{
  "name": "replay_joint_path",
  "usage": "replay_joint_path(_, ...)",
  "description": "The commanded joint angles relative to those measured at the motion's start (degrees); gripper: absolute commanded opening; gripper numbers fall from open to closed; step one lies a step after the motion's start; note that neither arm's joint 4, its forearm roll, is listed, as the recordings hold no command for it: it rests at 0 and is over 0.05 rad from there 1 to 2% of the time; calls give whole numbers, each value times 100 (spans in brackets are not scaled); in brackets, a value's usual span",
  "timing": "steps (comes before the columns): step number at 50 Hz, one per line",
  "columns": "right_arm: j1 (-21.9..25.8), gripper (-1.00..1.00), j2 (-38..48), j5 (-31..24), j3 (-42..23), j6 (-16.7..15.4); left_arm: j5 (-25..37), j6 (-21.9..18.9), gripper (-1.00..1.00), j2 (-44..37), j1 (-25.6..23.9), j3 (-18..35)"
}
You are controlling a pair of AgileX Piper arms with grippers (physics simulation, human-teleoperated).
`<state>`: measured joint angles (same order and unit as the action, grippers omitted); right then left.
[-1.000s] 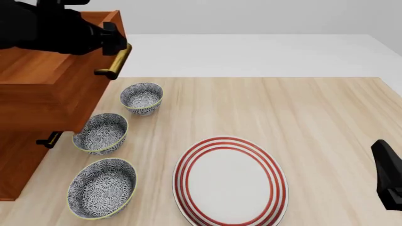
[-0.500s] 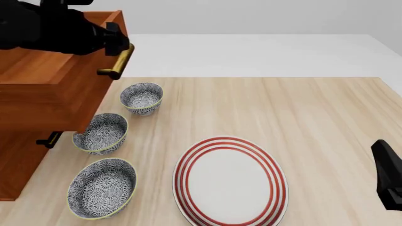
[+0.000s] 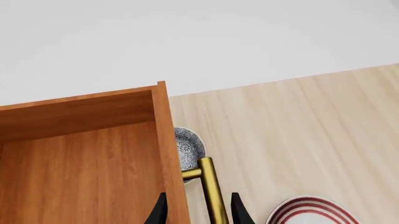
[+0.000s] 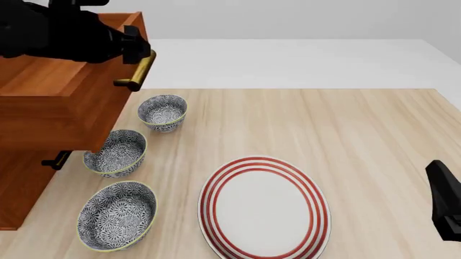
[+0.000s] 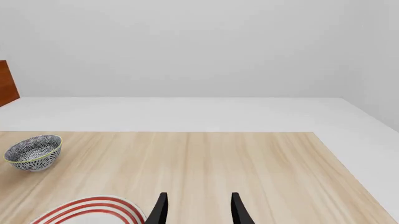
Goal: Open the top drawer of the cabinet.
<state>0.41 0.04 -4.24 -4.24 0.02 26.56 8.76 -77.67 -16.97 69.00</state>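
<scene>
Brass handle [image 4: 137, 70] sits clamped between my left gripper's [image 3: 198, 212] fingers at the far left, the top drawer [image 4: 58, 102] jutting from the cabinet [image 4: 18, 189]. Three patterned bowls, one striped plate. My right gripper [image 5: 198, 210] hangs unclenched, near right.

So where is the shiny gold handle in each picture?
Front view: brass handle is upper left, on the top drawer, at the left gripper.
Left wrist view: bottom middle, between the fingertips.
Right wrist view: not in it.
Shared landmark: the red-striped plate.
</scene>
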Motion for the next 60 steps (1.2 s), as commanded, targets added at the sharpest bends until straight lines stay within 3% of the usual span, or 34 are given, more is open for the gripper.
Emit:
replay_joint_path(1,0,100,0,0,0,0,137,-551,100,-95,-337,-603)
replay_joint_path(60,0,100,0,0,0,1,462,-316,100,348,-720,-160)
